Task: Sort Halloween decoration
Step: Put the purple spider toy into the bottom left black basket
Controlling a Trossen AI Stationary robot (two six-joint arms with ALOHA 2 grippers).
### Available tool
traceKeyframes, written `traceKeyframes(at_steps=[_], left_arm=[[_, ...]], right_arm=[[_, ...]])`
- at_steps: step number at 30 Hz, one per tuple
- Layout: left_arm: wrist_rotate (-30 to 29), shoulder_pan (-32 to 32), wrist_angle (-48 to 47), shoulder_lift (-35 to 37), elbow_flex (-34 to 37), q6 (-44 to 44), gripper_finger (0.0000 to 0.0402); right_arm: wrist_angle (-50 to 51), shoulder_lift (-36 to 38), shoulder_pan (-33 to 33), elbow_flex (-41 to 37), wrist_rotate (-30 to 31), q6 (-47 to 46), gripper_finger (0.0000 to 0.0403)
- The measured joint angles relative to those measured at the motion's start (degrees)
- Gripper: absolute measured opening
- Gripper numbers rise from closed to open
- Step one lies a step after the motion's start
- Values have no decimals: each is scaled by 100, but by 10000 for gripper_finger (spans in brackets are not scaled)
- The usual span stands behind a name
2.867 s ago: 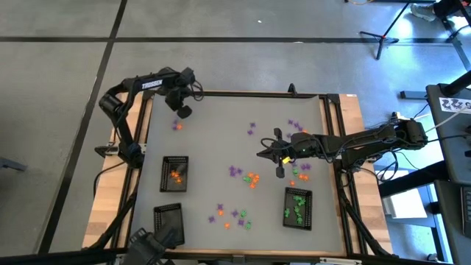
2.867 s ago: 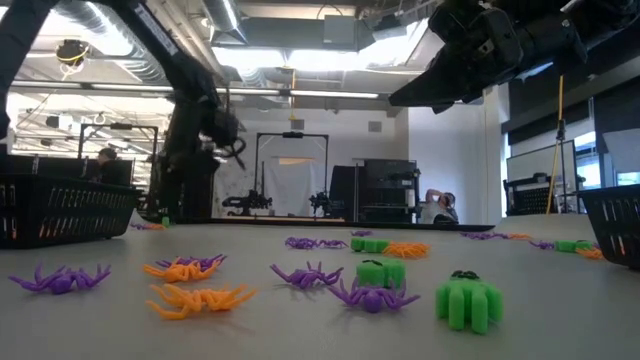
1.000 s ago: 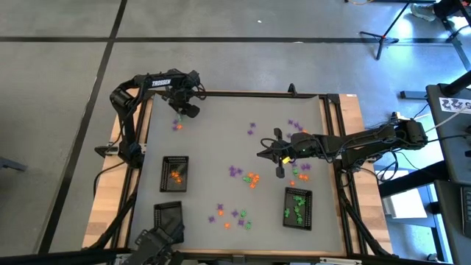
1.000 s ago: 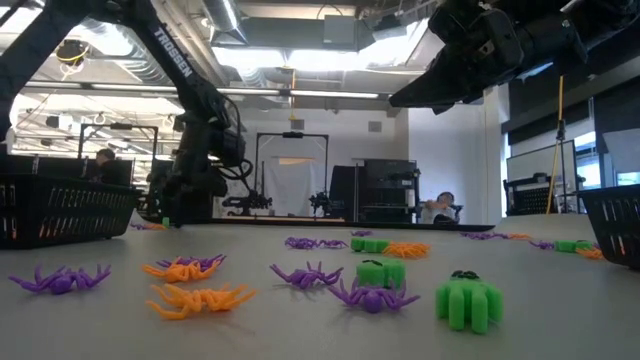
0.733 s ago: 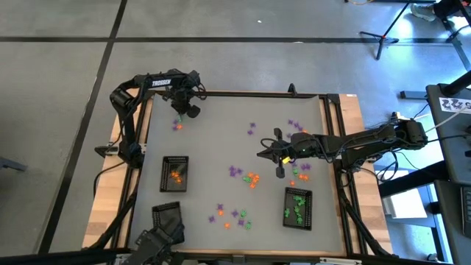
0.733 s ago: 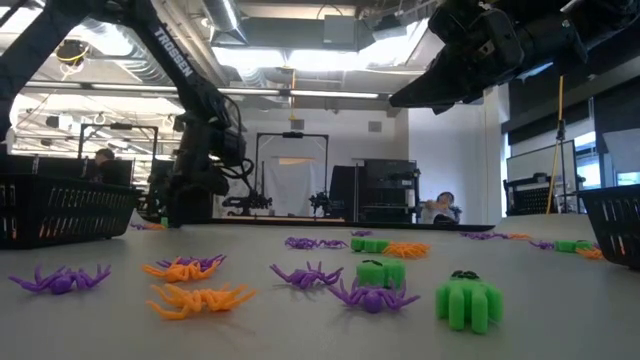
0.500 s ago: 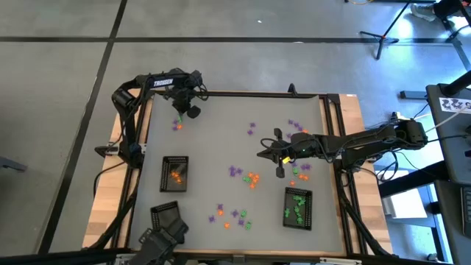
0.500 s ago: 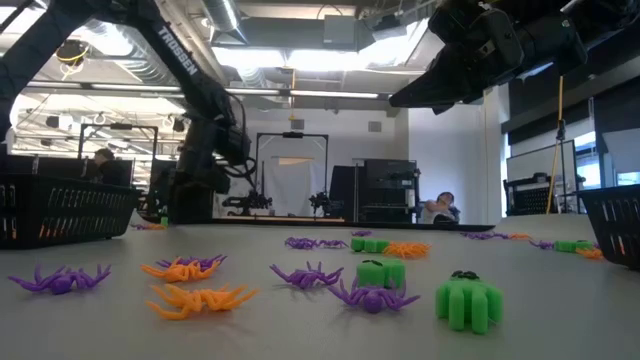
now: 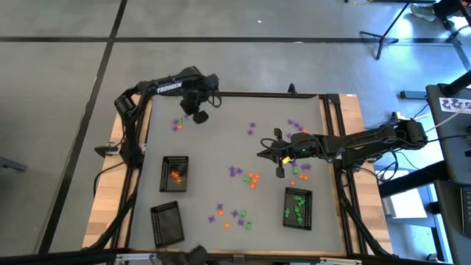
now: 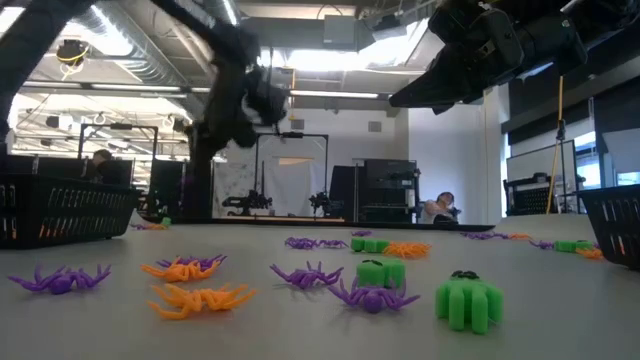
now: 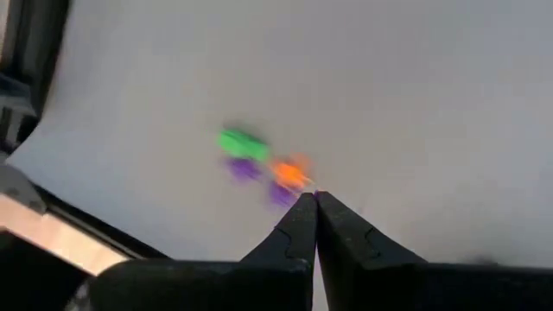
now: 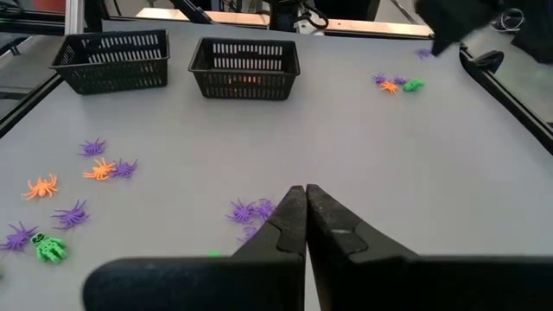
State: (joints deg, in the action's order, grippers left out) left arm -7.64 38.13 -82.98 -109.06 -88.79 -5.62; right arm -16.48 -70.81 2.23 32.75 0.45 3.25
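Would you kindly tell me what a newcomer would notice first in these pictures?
Bright trinkets in orange, purple and green scattered across the grey table. Three black mesh trays on it, two at the left and one at the right toward the front. The left pincer raised at the far left corner, and the right pincer hovers mid-table.

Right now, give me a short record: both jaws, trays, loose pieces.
left gripper: raised over the table's far left corner, jaws shut; load cannot tell
right gripper: raised over mid-table, jaws shut
left tray: orange pieces inside
right tray: green pieces inside
loose pieces: scattered mid-table, a few near left gripper
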Motion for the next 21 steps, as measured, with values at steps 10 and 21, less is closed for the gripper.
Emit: traceKeyframes(at_steps=[10, 21], left_arm=[[579, -2546, -231, 2092, 651, -2117, 0], [1696, -6356, 1630, 2653, 2062, -5502, 0]], right_arm=[[7, 0, 5, 2, -25, -37, 5], [-11, 0, 4, 2, -109, -39, 5]])
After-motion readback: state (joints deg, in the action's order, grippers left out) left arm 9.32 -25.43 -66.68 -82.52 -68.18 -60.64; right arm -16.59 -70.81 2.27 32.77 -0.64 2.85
